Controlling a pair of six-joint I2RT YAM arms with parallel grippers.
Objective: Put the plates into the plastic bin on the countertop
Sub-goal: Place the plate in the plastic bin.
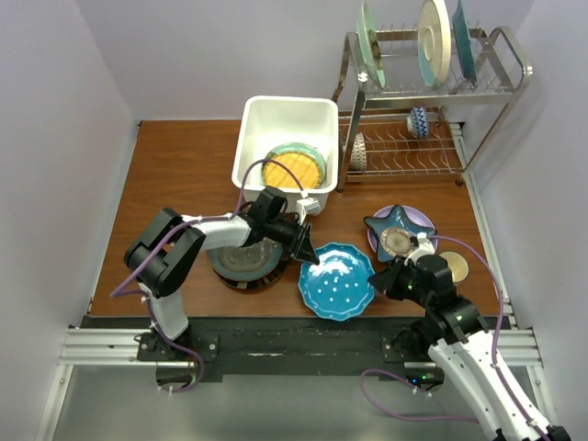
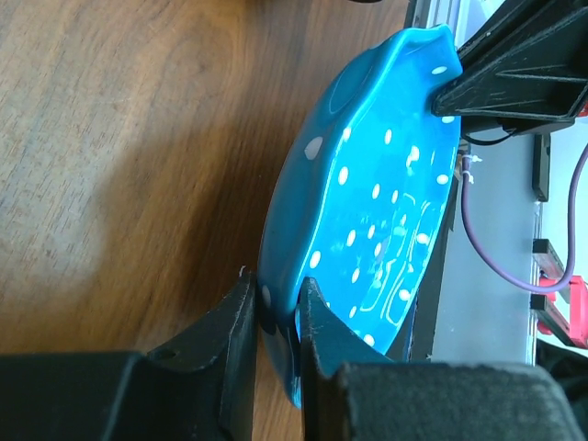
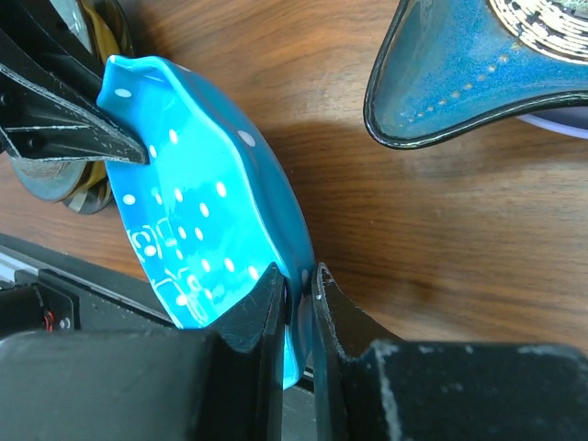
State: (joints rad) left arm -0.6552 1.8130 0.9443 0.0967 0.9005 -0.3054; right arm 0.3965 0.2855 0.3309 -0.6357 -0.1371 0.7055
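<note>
The blue dotted plate (image 1: 336,281) is clamped at opposite rims by the left gripper (image 2: 276,317) and the right gripper (image 3: 296,292); the plastic bin (image 1: 262,115) is seen behind it on the surface (image 1: 184,175).

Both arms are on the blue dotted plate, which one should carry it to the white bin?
Left, probably. The left gripper and right gripper each pinch the rim of the blue dotted plate, but the plastic bin lies just beyond the left gripper, farther from the right.

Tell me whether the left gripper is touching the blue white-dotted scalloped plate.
Touching. The left wrist view shows the left gripper pinching the rim of the blue white-dotted plate between both fingers.
</note>
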